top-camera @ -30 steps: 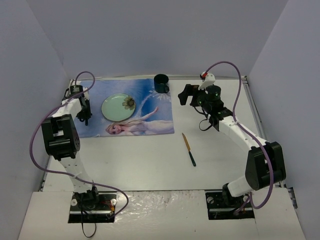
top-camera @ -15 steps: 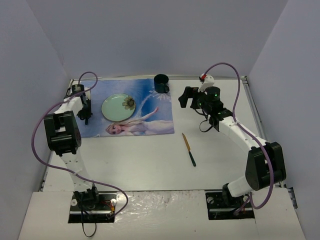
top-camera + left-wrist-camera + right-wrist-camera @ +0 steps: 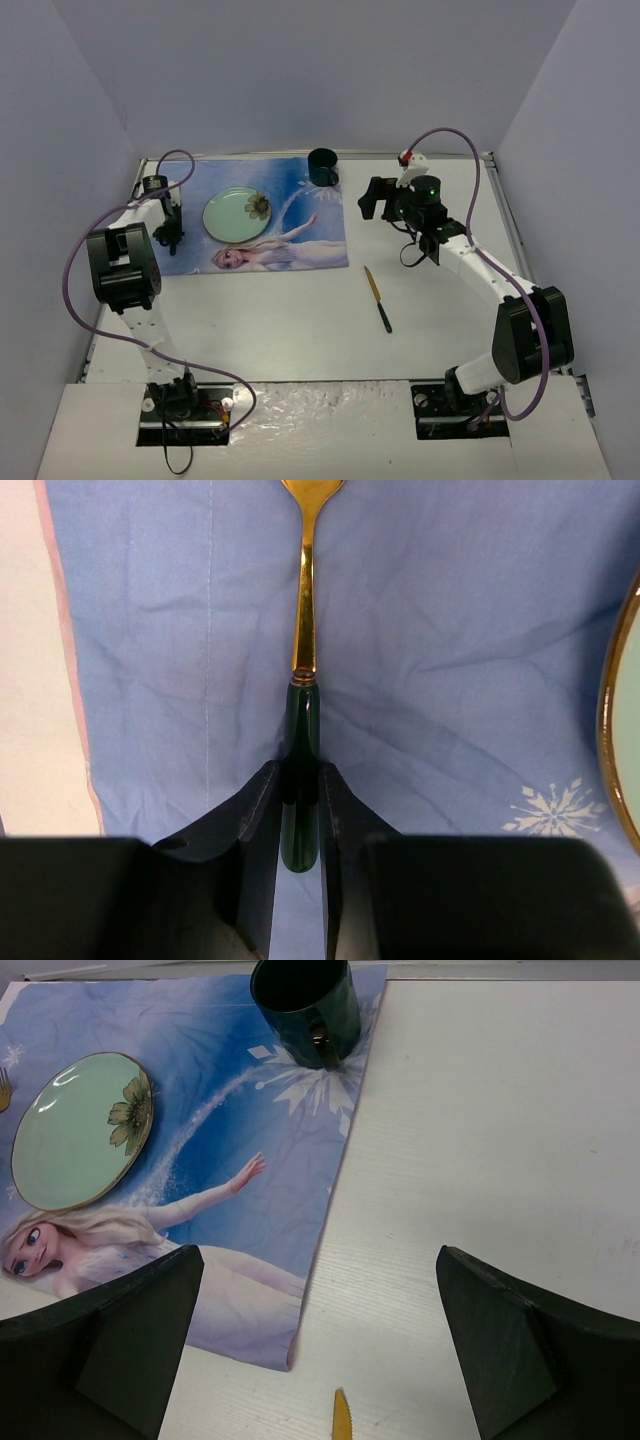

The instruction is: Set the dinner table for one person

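Where the blue printed placemat (image 3: 300, 190) is spread over the far left part of the dinner table (image 3: 300, 330), most of the setting is gathered on it. A pale green plate (image 3: 235, 214) is laid on the left half of the placemat, and a flower motif is seen near its right rim. A dark mug (image 3: 322, 166) is stood upright on the far right corner of the placemat, with its handle turned toward the near side. Its inside is seen only as dark, so what it holds cannot be told.

Along the placemat's left strip, beside the plate and apart from it, a utensil (image 3: 303, 630) with a gold stem and a dark green handle is laid flat on the cloth. Its head is cut off by the edge of the left wrist view. The green handle is pinched by the left gripper (image 3: 300, 775), one finger pressed against each side.

A knife (image 3: 377, 299) with a gold blade and a dark handle is laid on the bare tabletop, off the placemat's near right corner and not touching it. The right gripper (image 3: 318, 1255) is held above the table to the right of the placemat, with its fingers spread wide and nothing between them.
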Controlling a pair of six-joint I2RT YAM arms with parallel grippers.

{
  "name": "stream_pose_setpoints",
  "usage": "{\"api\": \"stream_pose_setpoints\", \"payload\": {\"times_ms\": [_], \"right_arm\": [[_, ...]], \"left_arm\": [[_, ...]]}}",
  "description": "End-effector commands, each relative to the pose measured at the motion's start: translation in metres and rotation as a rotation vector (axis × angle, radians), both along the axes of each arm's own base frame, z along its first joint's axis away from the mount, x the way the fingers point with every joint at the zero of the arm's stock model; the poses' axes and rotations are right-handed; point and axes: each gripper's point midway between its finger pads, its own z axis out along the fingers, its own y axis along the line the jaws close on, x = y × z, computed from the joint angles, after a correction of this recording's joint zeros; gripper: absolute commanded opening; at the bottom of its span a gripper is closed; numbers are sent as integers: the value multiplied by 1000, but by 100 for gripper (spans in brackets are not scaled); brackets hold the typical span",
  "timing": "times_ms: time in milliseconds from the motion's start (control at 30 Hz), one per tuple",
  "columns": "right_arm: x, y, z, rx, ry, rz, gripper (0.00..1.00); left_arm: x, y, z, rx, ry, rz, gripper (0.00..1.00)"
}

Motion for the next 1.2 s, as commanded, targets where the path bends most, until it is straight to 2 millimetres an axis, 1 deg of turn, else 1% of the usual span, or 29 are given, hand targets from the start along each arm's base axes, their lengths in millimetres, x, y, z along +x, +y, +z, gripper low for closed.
{"api": "stream_pose_setpoints", "payload": {"times_ms": [0, 500, 667, 767, 833, 933, 1067, 1167], "right_arm": [[-2, 2, 33, 24, -96, 16, 100], [-7, 0, 31, 20, -85, 16, 100], [-8, 0, 30, 20, -82, 14, 100], [-9, -1, 32, 19, -85, 14, 100], [-10, -2, 32, 15, -85, 9, 100], [-10, -7, 31, 0, -74, -11, 100], [-16, -11, 26, -22, -43, -24, 100], [-25, -15, 13, -38, -1, -40, 100]], "left_arm": [[2, 15, 20, 39, -49, 7, 0], [-1, 17, 11, 53, -24, -23, 0], [-3, 22, 9, 72, -21, 10, 11], [-3, 23, 10, 77, -20, 16, 23], [-3, 24, 13, 82, -27, 21, 28], [-2, 25, 20, 90, -39, 22, 37], [1, 25, 33, 91, -68, 33, 43], [1, 26, 52, 95, -97, 54, 47]]}}
